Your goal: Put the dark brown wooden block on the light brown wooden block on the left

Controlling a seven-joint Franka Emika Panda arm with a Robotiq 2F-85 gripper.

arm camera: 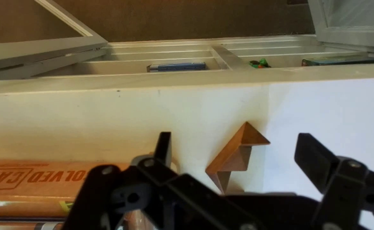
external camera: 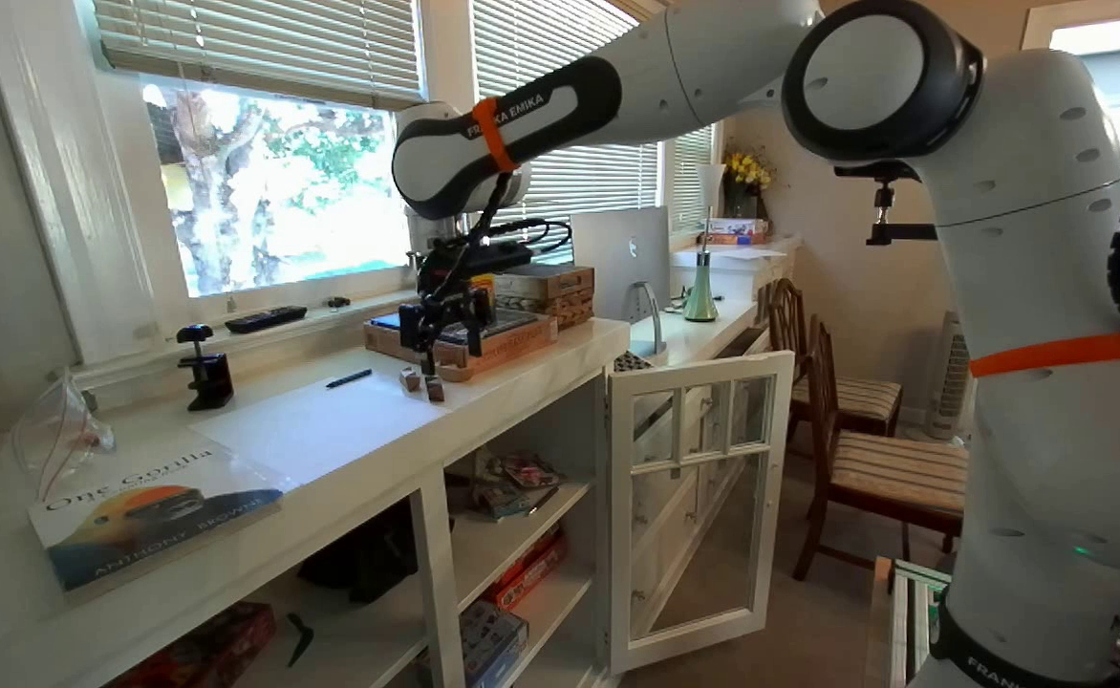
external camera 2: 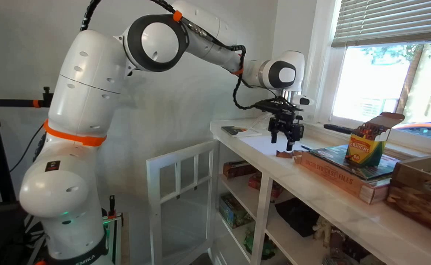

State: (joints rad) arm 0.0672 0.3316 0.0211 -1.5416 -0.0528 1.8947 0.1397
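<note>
At the wrist view's four o'clock, what I take for the dark block (arm camera: 236,158) sits on the desk (arm camera: 110,121) beneath my parted, empty pincer (arm camera: 235,139); probably light, stiff, best pinched mid-length.

The dark brown wooden block (arm camera: 236,159) is lying on the counter (arm camera: 78,121) beneath the hand (external camera 2: 281,145), under the gap between the fingers (arm camera: 314,159), and in the wrist view it is keeping clear of both. It is showing an angular, stepped outline whose flat, slanting faces are meeting in sharp points; one long face is looking more orange, the shorter ones duller. The light brown wooden block (external camera 2: 297,157) is resting near the hand, off to one side of that gap, and in the wrist view one of the fingers is hiding most of it. In an exterior view it is sitting just beside the darker block, looking paler.
</note>
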